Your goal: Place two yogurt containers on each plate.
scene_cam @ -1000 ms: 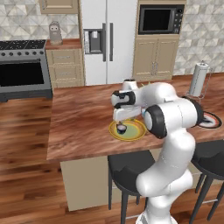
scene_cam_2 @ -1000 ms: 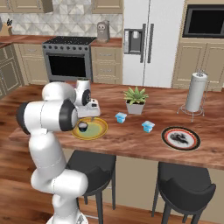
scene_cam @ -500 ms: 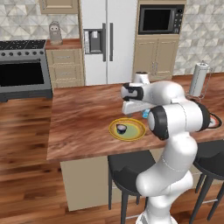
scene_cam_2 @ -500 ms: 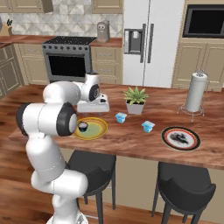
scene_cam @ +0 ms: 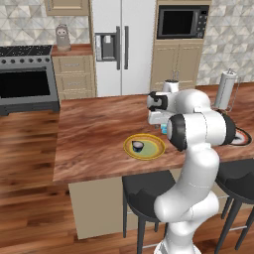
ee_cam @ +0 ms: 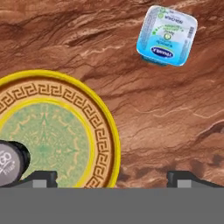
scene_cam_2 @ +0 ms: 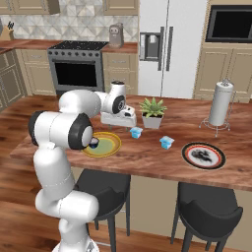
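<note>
One dark yogurt cup point(scene_cam: 138, 146) is sitting on the yellow-rimmed plate point(scene_cam: 157, 149), near the counter's near edge. A light blue cup point(ee_cam: 166, 35) is lying on the wood just right of that plate, a second blue cup point(scene_cam_2: 167, 142) farther right, towards the dark-rimmed plate point(scene_cam_2: 217, 163). The gripper point(ee_cam: 111, 178) is hovering spread wide and empty between plate and blue cup. Judged next: shifting over that cup, descending, closing on it.
</note>
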Controlling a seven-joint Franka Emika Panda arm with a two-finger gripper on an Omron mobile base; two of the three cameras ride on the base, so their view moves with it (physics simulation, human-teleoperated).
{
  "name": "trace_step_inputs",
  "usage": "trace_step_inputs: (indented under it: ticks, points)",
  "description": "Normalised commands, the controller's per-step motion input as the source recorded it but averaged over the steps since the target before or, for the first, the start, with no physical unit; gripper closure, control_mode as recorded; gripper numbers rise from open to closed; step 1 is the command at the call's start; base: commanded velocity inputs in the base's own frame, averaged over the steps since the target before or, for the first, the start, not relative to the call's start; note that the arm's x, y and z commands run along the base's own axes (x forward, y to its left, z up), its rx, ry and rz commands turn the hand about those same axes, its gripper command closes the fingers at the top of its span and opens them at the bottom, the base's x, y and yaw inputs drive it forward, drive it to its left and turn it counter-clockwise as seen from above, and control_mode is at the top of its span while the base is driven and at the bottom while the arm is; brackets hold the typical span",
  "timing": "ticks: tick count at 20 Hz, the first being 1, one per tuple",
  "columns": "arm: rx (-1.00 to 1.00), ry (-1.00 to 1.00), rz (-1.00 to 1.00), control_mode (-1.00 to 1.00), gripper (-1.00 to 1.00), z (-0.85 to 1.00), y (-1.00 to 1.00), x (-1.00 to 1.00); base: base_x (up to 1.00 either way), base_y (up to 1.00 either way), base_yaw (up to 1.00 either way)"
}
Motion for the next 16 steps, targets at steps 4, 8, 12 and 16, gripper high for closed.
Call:
trace_step_inputs:
  ticks: [4, 8, 12, 16]
  points:
    - [0.0, 0.07, -0.33, -1.0, -1.0, 0.0, -0.27, 0.27, 0.0, 0.0, 0.0]
    - [0.0, 0.08, -0.24, -1.0, -1.0, 0.0, -0.07, 0.37, 0.0, 0.0, 0.0]
    - [0.0, 0.01, -0.1, -1.0, -1.0, -0.27, -0.17, 0.1, 0.0, 0.0, 0.0]
    - [0.0, 0.0, -0.03, -1.0, -1.0, -0.39, -0.25, 0.13, 0.0, 0.0, 0.0]
